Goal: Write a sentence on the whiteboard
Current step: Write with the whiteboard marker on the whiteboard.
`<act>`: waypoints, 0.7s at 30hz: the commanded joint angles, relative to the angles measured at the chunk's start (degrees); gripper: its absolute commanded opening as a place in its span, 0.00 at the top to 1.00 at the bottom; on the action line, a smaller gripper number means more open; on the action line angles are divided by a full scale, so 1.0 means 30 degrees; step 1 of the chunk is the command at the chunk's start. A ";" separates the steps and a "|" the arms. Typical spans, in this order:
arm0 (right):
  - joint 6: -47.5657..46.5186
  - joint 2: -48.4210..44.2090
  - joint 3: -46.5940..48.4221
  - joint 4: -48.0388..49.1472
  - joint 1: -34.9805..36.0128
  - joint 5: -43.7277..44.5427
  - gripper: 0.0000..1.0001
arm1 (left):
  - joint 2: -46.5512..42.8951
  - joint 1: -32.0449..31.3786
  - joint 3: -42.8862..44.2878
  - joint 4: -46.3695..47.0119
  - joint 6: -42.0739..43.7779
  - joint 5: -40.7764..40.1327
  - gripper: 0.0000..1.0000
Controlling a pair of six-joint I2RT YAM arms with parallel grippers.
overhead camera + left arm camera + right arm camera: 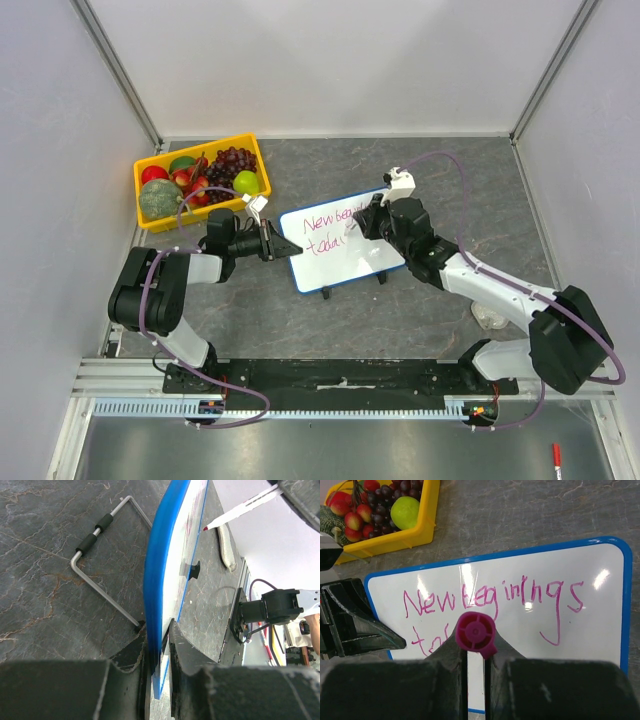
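The whiteboard [350,262], white with a thin blue frame, stands tilted mid-table. My left gripper [272,241] is shut on its left edge; in the left wrist view the blue frame [159,580] runs between the fingers of that gripper [159,645]. My right gripper [362,222] is shut on a pink-capped marker [476,632], whose tip [206,528] is just off the board face. The sentence [490,597] reads "New beginnings" in pink, with "toda" and part of another letter below.
A yellow tray [142,170] of fruit stands at the back left, close behind my left arm. The board's bent wire stand [100,530] rests on the table behind it. A loose red marker [556,461] lies beyond the near right corner.
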 commanded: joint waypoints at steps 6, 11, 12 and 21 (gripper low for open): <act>-0.0094 0.0590 0.1176 0.0677 -0.0311 0.0191 1.00 | -0.0205 -0.0064 0.0140 -0.0620 0.1430 -0.0959 0.98; -0.0094 0.0592 0.0649 0.0735 -0.0311 0.0132 1.00 | -0.0176 -0.0035 0.0140 -0.0591 0.1401 -0.0960 0.98; -0.0094 0.0591 0.0561 0.0764 -0.0340 0.0103 1.00 | -0.0204 -0.0006 0.0169 -0.0591 0.1429 -0.0960 0.98; -0.0240 0.0357 -0.0083 0.0501 -0.0340 -0.0073 1.00 | -0.0176 -0.0036 0.0169 -0.0620 0.1400 -0.0960 0.98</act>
